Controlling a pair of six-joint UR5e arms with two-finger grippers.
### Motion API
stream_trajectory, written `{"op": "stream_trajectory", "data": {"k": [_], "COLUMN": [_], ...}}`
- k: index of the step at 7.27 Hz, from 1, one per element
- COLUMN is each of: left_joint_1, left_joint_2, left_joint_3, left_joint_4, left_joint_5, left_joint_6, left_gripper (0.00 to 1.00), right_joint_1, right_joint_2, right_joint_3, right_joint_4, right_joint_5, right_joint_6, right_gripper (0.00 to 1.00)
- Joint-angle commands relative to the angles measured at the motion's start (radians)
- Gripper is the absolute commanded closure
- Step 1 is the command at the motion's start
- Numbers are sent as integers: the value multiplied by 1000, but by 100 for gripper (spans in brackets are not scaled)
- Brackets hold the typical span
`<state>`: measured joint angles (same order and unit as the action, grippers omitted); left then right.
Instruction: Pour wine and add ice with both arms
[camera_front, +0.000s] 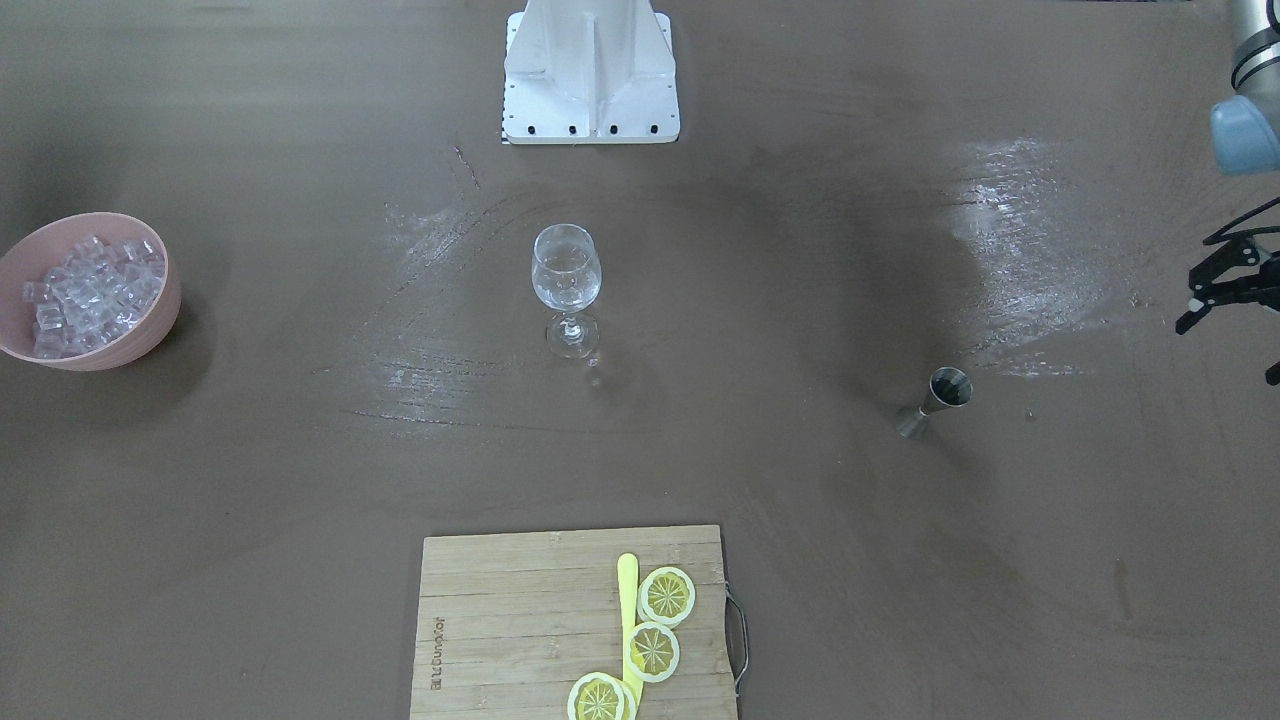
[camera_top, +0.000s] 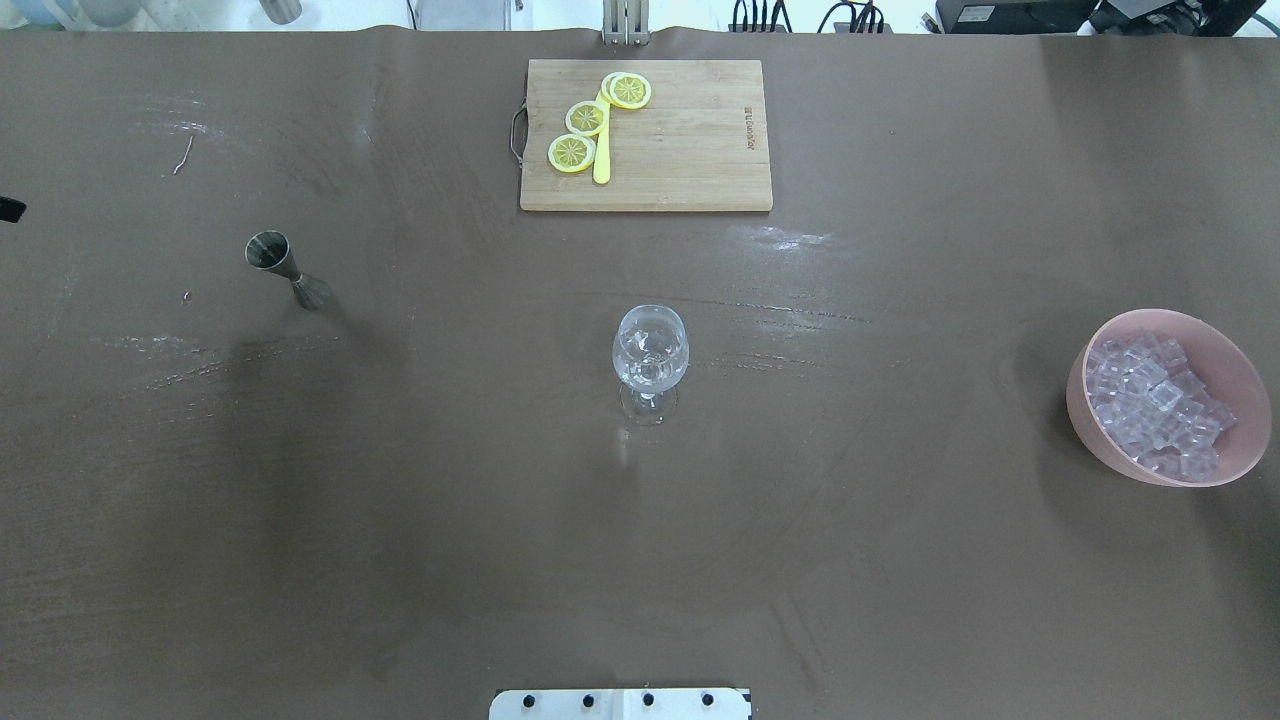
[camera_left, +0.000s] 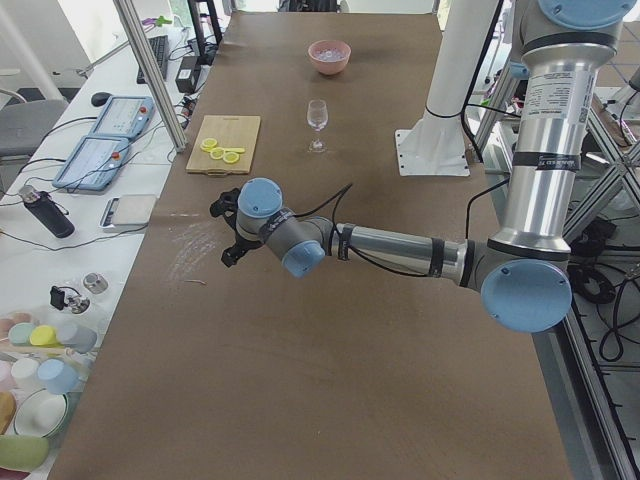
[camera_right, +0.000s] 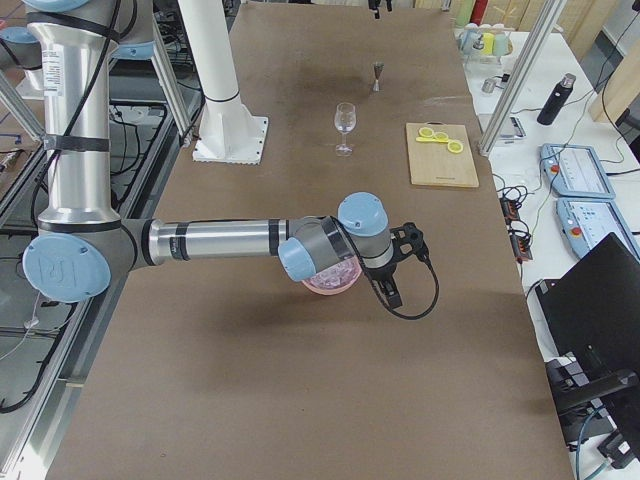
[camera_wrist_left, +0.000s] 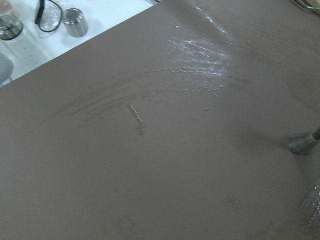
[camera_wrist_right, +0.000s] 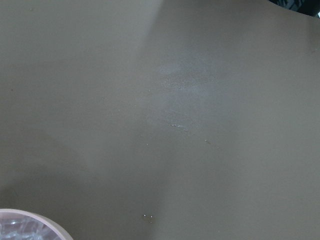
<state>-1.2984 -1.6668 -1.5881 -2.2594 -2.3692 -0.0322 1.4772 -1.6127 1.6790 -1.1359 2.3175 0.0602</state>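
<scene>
A clear wine glass (camera_front: 566, 275) stands upright mid-table, also in the overhead view (camera_top: 650, 350). The ice (camera_front: 90, 290) fills a pink bowl (camera_front: 135, 350) at the table's right end (camera_top: 1150, 400). A steel jigger (camera_front: 940, 398) stands on the left side (camera_top: 285, 268). My left gripper (camera_front: 1232, 345) hovers beyond the jigger near the table's left end, fingers spread and empty. My right gripper (camera_right: 402, 265) hangs just past the pink bowl; it shows only in the exterior right view, its jaws open and empty.
A wooden cutting board (camera_front: 500, 620) with three lemon slices (camera_front: 652, 650) and a yellow knife lies at the far edge. The white pedestal base (camera_front: 590, 70) stands at the near edge. Off the table's left end are bottles and bowls (camera_left: 50, 350).
</scene>
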Motion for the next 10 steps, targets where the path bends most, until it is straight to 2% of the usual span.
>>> {"op": "stream_trajectory", "data": {"k": [1, 3, 4, 6, 8, 10], "left_joint_1": [132, 175, 209, 226, 302, 343], "left_joint_2": [-37, -95, -97, -123, -123, -117], "left_joint_3": [4, 43, 80, 216, 232, 259], "left_joint_4": [-31, -35, -93, -266, -382, -469], "left_joint_5": [103, 113, 116, 131, 226, 315], "left_joint_6": [-5, -3, -5, -14, -122, -135], "left_gripper": [2, 3, 3, 2, 3, 3], "right_joint_1": [-9, -11, -11, -11, -11, -9], "right_joint_2": [0, 0, 0, 0, 0, -3], "right_joint_3": [-2, -2, -4, -4, -4, -4], "right_joint_4": [5, 5, 5, 7, 7, 5], "right_joint_5": [0, 0, 0, 2, 0, 2], "right_joint_6": [3, 3, 3, 3, 3, 3], "right_gripper": [0, 0, 0, 0, 0, 0]}}
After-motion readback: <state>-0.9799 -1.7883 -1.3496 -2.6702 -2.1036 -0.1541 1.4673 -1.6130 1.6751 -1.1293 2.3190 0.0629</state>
